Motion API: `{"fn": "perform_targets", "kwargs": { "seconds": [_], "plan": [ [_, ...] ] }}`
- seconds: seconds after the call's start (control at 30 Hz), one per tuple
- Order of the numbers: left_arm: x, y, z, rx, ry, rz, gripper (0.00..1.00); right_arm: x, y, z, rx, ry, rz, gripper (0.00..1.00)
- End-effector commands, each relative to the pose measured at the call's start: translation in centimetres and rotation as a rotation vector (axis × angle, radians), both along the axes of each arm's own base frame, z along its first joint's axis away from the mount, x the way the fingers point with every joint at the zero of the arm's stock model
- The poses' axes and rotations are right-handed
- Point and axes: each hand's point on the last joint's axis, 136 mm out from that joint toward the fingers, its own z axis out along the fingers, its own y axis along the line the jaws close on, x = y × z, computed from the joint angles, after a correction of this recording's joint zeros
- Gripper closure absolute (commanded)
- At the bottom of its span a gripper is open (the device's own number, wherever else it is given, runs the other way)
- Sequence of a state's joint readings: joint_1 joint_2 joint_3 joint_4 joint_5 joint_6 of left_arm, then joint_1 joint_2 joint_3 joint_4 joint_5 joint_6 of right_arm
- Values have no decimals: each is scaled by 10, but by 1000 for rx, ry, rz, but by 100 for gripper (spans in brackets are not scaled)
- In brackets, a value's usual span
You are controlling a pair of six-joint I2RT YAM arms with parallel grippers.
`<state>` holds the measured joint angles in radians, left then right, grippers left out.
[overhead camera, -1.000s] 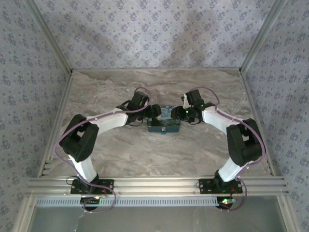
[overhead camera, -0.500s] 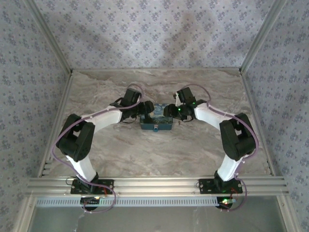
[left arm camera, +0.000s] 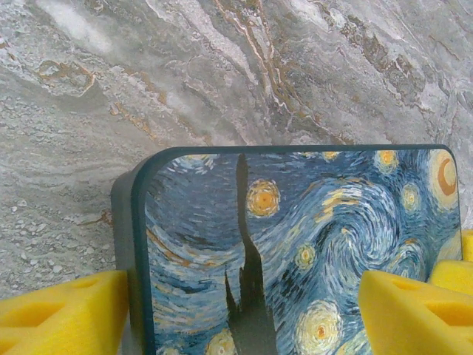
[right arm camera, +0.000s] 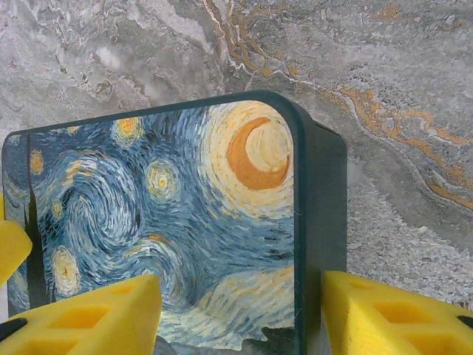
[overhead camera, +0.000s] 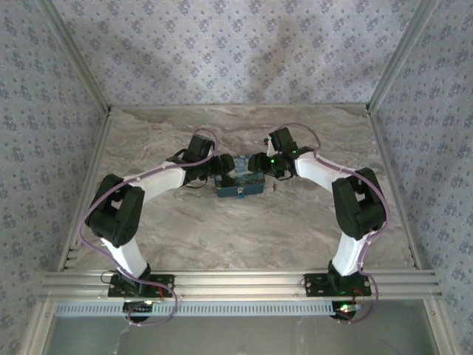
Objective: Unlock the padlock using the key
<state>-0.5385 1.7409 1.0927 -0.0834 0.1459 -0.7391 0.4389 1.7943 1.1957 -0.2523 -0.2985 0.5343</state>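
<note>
Straddling the box (overhead camera: 240, 183) from both ends: left gripper (left arm camera: 244, 314) and right gripper (right arm camera: 236, 314) spread around it (long axis running arm-to-arm).

A staged robot test cell in a lab is shown; a marble-patterned tabletop (overhead camera: 222, 229) is enclosed behind and on both sides by wallpapered panels (overhead camera: 222, 52) set in an aluminium frame (overhead camera: 74, 63); slotted aluminium rails (overhead camera: 236, 282) run along the tabletop's near edge, where two arm bases are bolted.
</note>
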Motion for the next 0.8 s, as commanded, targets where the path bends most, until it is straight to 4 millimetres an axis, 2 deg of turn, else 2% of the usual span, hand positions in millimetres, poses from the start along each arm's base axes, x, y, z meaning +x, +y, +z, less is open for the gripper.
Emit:
{"fn": "perform_targets", "kwargs": {
  "seconds": [0.0,0.07,0.1,0.3,0.47,0.6,0.77],
  "plan": [
    [4,0,22,-14,-56,-24,18,4,-7,25,7,-51,-11,38],
    [6,4,23,-14,-58,-22,18,3,-13,32,-5,-66,-19,37],
    [7,5,24,-17,-58,-23,18,-5,-20,24,-23,-50,-24,36],
    [15,1,26,-21,-64,-30,18,-17,-54,28,-68,-55,-93,37],
    [23,-7,24,-28,-62,-45,18,-30,-75,7,-141,2,-122,46],
    [28,-12,22,-36,-59,-57,18,-38,-78,-15,-169,54,-118,52],
    [30,-12,26,-37,-56,-47,18,-44,-78,-34,-220,90,-105,53]
  ]
}}
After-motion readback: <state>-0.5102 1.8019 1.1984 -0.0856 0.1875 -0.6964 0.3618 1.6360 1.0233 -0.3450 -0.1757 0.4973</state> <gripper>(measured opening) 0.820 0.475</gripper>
